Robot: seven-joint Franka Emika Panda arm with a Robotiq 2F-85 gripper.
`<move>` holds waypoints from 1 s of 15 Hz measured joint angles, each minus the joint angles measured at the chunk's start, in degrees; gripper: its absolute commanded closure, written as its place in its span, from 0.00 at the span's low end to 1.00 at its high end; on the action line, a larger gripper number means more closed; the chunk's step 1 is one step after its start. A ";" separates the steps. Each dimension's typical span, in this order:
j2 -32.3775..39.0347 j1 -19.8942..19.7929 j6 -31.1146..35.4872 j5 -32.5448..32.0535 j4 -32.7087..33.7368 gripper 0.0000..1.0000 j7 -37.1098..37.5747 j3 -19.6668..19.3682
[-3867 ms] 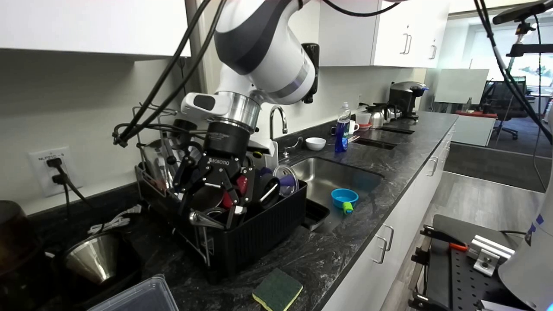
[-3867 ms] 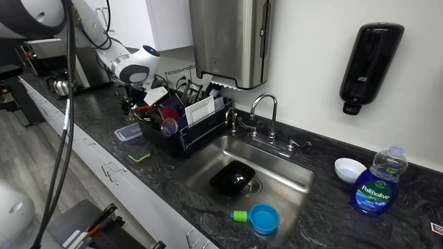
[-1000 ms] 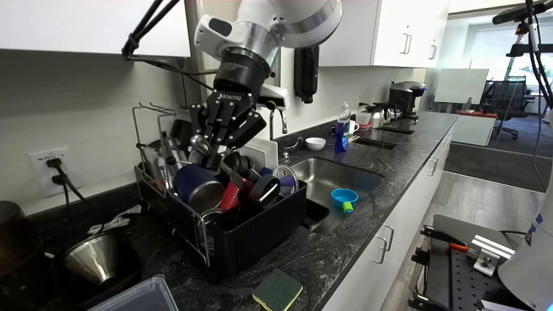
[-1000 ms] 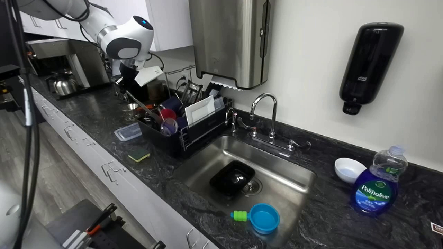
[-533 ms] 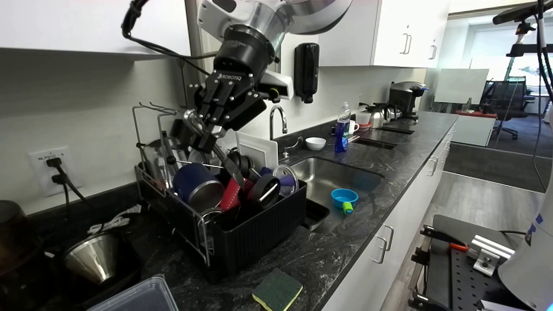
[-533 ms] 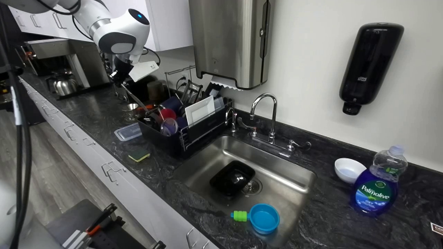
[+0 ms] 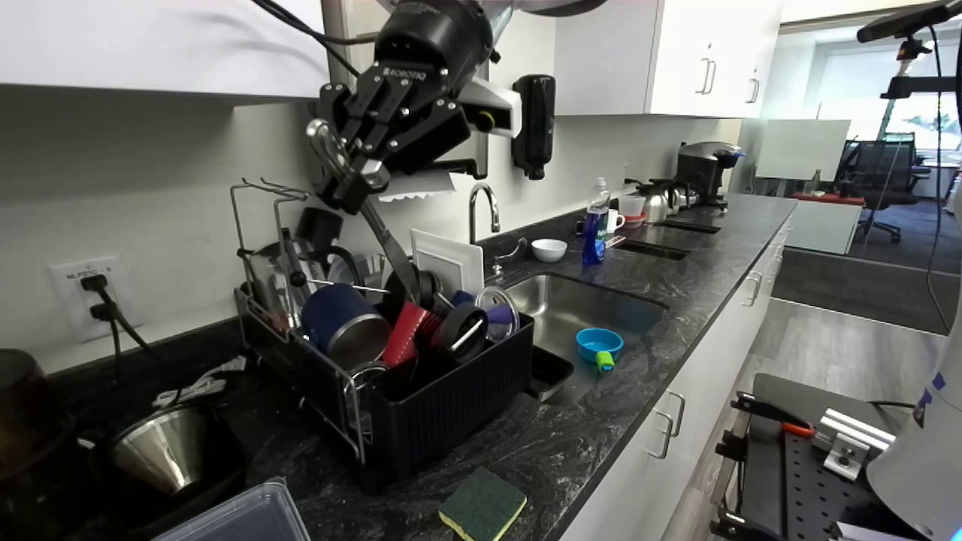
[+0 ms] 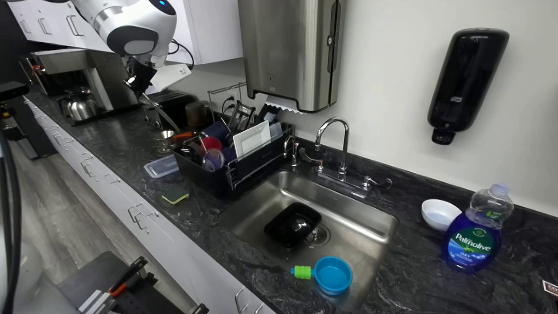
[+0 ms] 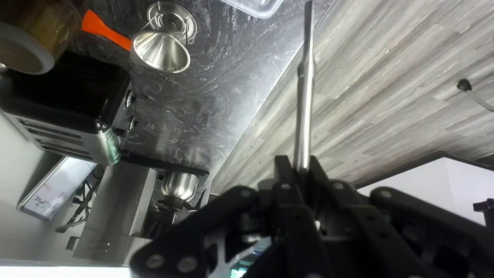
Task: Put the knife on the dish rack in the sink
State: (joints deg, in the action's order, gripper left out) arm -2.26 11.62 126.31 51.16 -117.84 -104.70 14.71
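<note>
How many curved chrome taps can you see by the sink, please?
2: in an exterior view, a tall tap stands behind the sink, and a small tap beside the dish rack.

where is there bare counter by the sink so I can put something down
Bare counter lies between the sponge and the sink, and again between the sink and the soap bottle. The dish rack is crowded: blue mug, red cup, white plate.

Silvery knife held aslant, crowded dish rack beside sink
</note>
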 measured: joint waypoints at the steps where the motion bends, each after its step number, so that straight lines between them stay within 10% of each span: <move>1: -0.77 0.05 0.01 -0.01 -0.45 0.97 0.64 0.00; 15: -9.12 -0.01 0.22 -12.25 -5.55 0.97 16.37 -2.92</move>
State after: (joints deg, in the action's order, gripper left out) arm -11.38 11.61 126.53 38.91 -123.39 -88.33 11.79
